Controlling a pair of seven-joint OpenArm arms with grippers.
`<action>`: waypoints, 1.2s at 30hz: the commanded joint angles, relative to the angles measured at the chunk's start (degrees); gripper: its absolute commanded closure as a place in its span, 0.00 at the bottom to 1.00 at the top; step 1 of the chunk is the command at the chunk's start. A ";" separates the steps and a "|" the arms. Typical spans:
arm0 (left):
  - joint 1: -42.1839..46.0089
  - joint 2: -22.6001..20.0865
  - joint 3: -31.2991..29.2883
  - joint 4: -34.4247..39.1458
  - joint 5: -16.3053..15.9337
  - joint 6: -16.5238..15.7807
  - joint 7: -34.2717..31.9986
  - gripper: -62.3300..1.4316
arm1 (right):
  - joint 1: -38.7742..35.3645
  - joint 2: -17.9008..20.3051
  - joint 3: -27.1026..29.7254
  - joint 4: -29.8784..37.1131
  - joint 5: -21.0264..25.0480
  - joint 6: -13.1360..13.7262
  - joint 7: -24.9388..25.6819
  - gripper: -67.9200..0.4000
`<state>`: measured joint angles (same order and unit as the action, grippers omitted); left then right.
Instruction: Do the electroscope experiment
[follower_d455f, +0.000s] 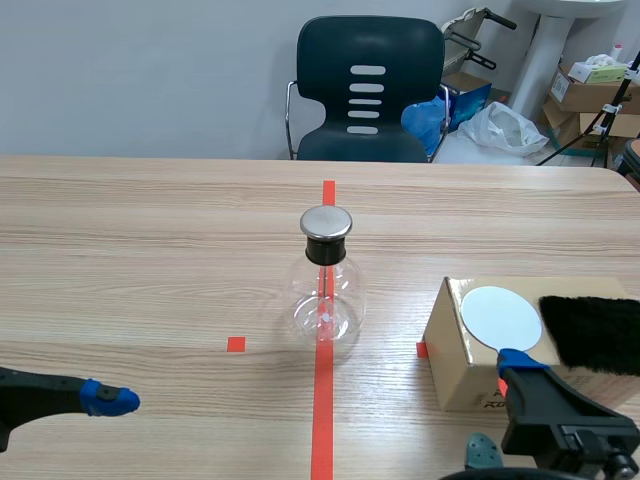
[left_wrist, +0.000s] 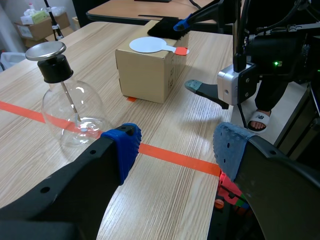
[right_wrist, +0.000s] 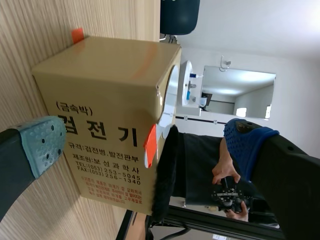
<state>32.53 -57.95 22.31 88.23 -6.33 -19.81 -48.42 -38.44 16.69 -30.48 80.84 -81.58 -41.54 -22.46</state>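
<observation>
Scene view: electroscope flask (follower_d455f: 325, 290) is standing upright on the central tape line. A cardboard box (follower_d455f: 465, 355) is sitting apart to its right, carrying a white disc (follower_d455f: 500, 317) and black fur (follower_d455f: 595, 333).
Left wrist view: left gripper (left_wrist: 175, 150) is hanging partly open, with the flask (left_wrist: 70, 115) ahead, off to one side.
Right wrist view: right gripper (right_wrist: 145, 145) is gaping open, with the box (right_wrist: 105, 90) just ahead between its fingers.

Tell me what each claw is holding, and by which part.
Nothing is held. The left claw is open and empty; the right claw stands open before the cardboard box, gripping nothing.
</observation>
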 joint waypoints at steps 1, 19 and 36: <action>-0.15 0.15 -0.26 0.35 -0.50 -0.50 -1.03 0.43 | 0.33 0.68 0.74 0.68 -0.09 -3.32 -0.15 0.02; -0.15 0.15 -0.26 0.35 -0.50 -0.50 -1.03 0.43 | 0.35 2.21 6.91 1.07 9.31 -3.32 12.00 0.02; -0.15 0.15 -0.26 0.35 -0.50 -0.50 -1.03 0.43 | 0.35 2.19 7.34 1.07 11.56 -3.32 16.44 0.02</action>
<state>32.53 -57.95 22.31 88.23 -6.33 -19.81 -48.42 -38.44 18.57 -23.31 80.84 -70.08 -41.52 -6.04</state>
